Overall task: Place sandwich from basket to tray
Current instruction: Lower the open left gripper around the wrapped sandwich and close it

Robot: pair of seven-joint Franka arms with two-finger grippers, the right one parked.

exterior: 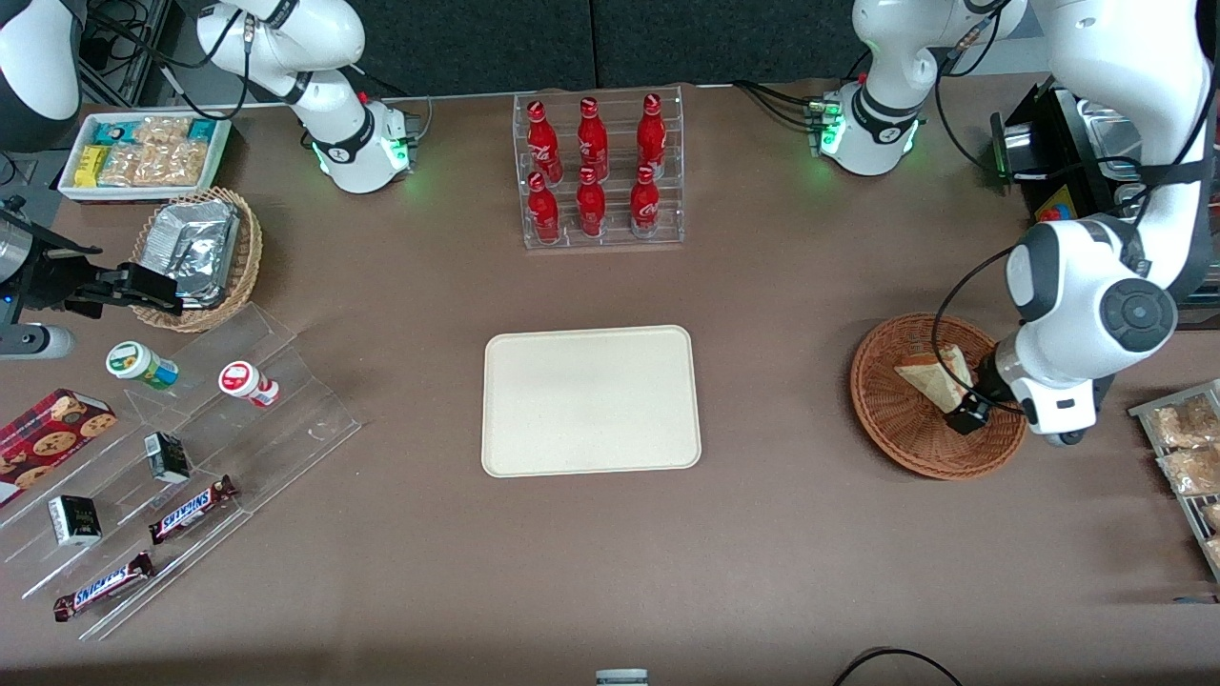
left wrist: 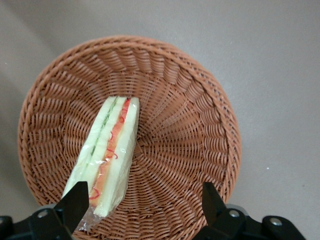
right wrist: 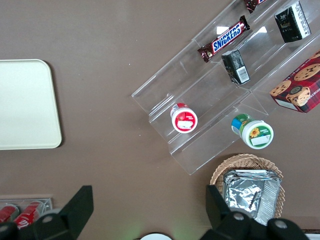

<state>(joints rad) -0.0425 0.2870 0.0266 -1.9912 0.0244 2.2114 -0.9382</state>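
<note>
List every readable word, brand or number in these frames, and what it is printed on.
"SNICKERS": brown candy bar wrappers on the clear acrylic stand.
Red bottles' white script: too small to read.
Cookie box, small black cartons: unreadable.
Open gripper above the basketed sandwich: no text.

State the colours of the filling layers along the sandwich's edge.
Green, red and orange between pale bread on the sandwich, clearest in the left wrist view; the open gripper hovers over it.
</note>
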